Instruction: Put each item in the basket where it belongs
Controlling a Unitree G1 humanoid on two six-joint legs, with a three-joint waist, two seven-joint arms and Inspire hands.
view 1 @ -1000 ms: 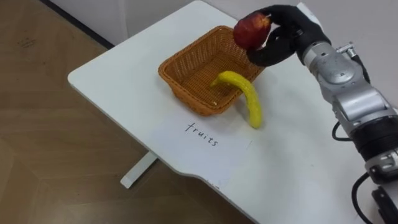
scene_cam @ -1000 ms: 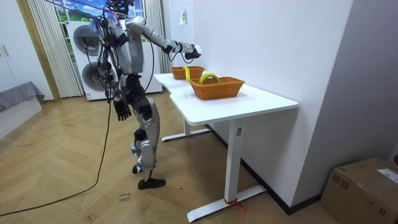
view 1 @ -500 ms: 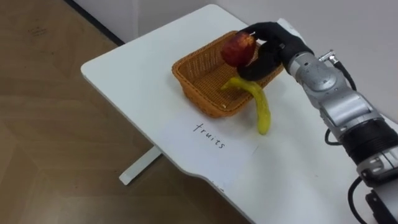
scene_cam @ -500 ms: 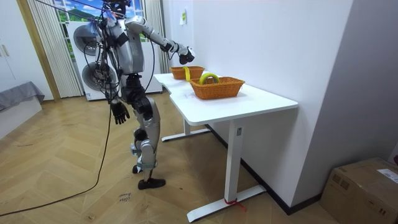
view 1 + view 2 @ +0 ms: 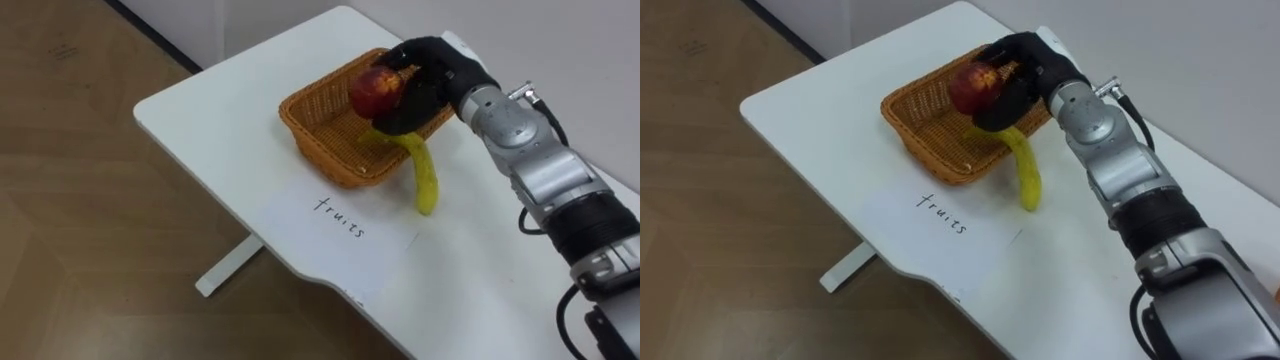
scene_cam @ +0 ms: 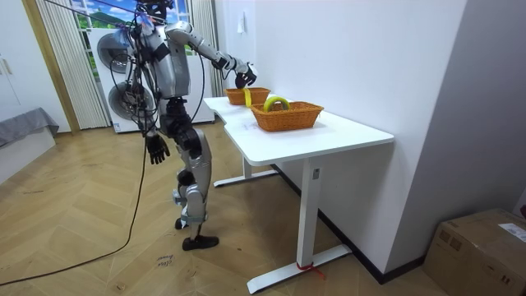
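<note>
Right arm extended forward and down, hand well below shoulder height, wrist bent inward. The right hand [image 5: 435, 75] has its fingers and thumb curled round a red apple [image 5: 373, 92], gripped from behind. Left arm hangs straight down at the side, with the left hand [image 6: 156, 149] beside the thigh, fingers loose and apart.

Home-style living or utility room: pale herringbone wooden floor [image 6: 99, 247], white front-loading washing machine [image 6: 113, 51] by window, beige vertical curtains [image 6: 57, 57], grey cushioned seat edge [image 6: 20, 131] at room view's left. White metal-legged desk [image 6: 329, 136] against plain wall, orange woven wicker baskets [image 6: 288, 115] on top, brown cardboard box [image 6: 477, 247] on floor
</note>
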